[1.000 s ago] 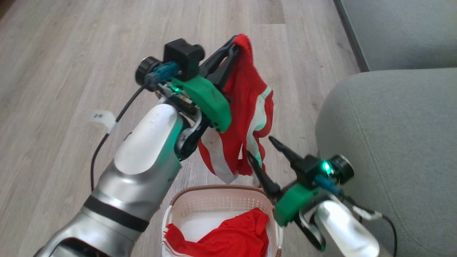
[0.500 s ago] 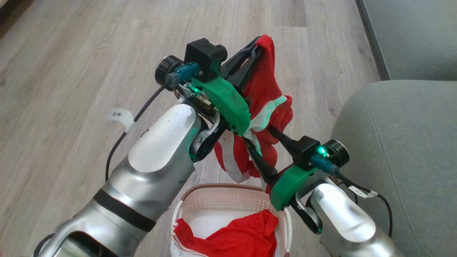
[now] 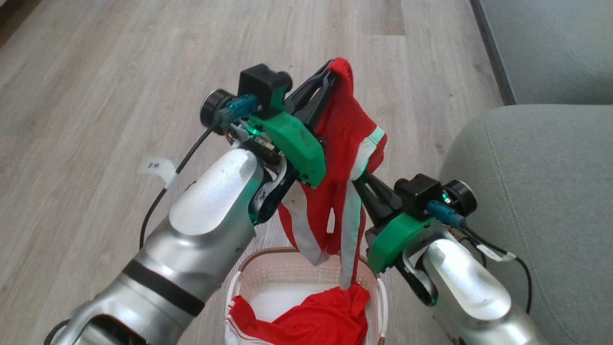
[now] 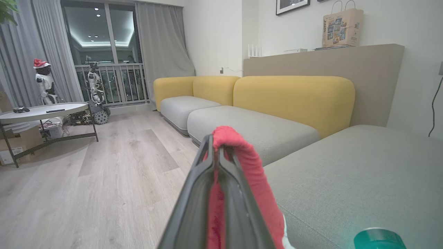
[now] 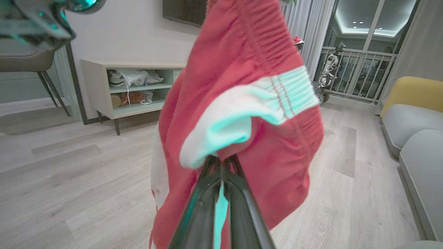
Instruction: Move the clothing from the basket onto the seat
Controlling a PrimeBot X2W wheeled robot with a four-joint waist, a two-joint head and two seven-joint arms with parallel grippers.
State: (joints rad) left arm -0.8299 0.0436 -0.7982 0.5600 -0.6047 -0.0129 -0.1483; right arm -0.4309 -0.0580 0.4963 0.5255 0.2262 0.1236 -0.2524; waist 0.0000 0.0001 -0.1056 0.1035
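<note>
Left fingers [image 3: 310, 91] were closed on the top edge of one red garment [image 3: 342, 129]; right fingers [image 3: 376, 196] were clamped on its white-banded waistband lower down. The garment hung directly above the basket [image 3: 287, 273], which held a second red garment [image 3: 311, 321]. The seat [image 3: 536, 191] lay to the right of the basket.

Grey wood-plank floor [image 3: 96, 72]. Yellow sofa backrests [image 4: 294, 98] stand before a beige ledge [image 4: 346, 53] bearing a printed paper bag [image 4: 342, 27]. A round table [image 4: 41, 111] stands near grey curtains [image 4: 162, 45]. An open shelf unit [image 5: 135, 86] stands against a white wall [image 5: 121, 31], a dark chair [image 5: 24, 64] near it.
</note>
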